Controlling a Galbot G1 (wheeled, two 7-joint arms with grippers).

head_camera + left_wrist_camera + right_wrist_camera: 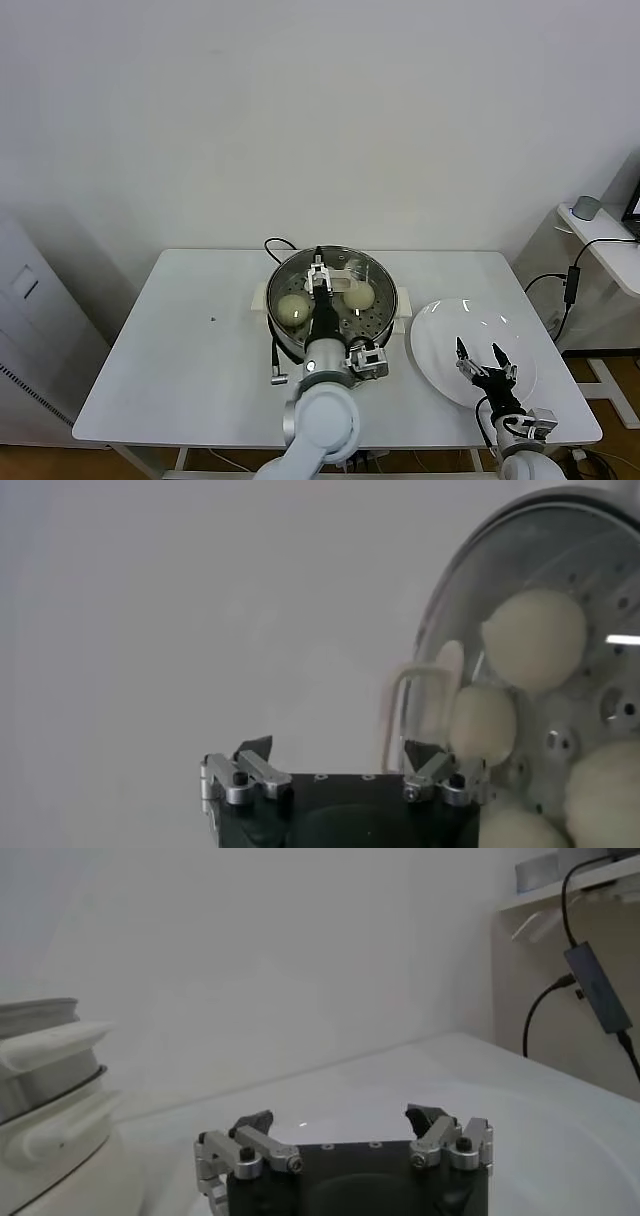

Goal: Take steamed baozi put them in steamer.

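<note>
- My left pincer [320, 272] hangs over the middle of the steamer [372, 262], fingers spread wide and holding nothing; I judge they have let go of the glass lid, now on over the buns.
- Two buns show in the head view, one [293, 309] on the pincer's left and one [358, 295] on its right, both on the perforated floor. The left wrist view shows more buns [533, 638] inside, so most or all of the load appears placed.
- The steamer sits at the centre of the counter [180, 340], within easy reach of both arms.
- My right pincer [484, 362] rests low over the white plate [440, 330], fingers spread, empty. I see no bun on the plate.
</note>
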